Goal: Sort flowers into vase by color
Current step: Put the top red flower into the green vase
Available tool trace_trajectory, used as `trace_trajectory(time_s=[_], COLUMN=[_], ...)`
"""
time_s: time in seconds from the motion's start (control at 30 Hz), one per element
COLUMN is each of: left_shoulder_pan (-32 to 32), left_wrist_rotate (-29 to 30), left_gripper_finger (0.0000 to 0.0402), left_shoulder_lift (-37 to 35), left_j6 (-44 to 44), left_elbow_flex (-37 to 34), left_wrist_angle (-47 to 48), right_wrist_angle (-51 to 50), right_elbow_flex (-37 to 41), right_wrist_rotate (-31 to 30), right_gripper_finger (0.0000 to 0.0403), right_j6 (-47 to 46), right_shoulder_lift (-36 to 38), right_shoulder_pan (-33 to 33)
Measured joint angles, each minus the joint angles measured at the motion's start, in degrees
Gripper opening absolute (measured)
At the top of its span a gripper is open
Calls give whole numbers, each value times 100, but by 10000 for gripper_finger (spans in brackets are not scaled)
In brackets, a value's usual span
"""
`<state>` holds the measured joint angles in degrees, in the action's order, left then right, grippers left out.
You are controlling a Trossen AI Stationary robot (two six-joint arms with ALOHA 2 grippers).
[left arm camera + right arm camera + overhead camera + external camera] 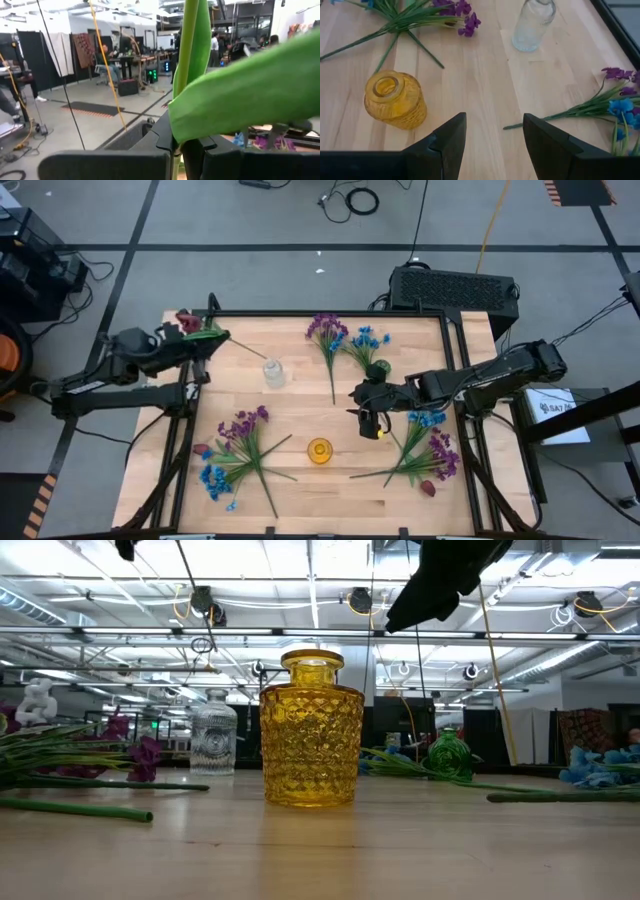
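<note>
My left gripper at worktop 10 o'clock corner — fingers clamped on red flower stem. Right gripper fingers spread, empty, apparently above yellow vase, at its 2 o'clock.

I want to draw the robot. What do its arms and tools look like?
Both arms are dark, black and jointed. The left tool and right tool each have two fingers; the right tool's fingers are black, flat wedges with angled tips.
</note>
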<state>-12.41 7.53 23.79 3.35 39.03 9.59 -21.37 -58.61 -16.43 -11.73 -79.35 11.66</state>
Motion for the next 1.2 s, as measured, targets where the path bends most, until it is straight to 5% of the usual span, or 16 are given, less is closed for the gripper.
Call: trace_trajectory(time_s=[0.6, 1.2], left_shoulder_pan=[0, 18], left_wrist_rotate=[148, -426], left_gripper_finger=[19, 19], left_shoulder_lift=[15, 133], left_j6=[-460, -713], left_elbow_flex=[-628, -637], left_wrist_angle=[-530, -652], right_wrist_angle=[51, 12], right_elbow_flex=[0, 0], right_wrist_rotate=[0, -2], right_gripper_finger=[189, 189], right_j6=[64, 239], right_shoulder_lift=[2, 4], right_shoulder_pan=[-9, -48])
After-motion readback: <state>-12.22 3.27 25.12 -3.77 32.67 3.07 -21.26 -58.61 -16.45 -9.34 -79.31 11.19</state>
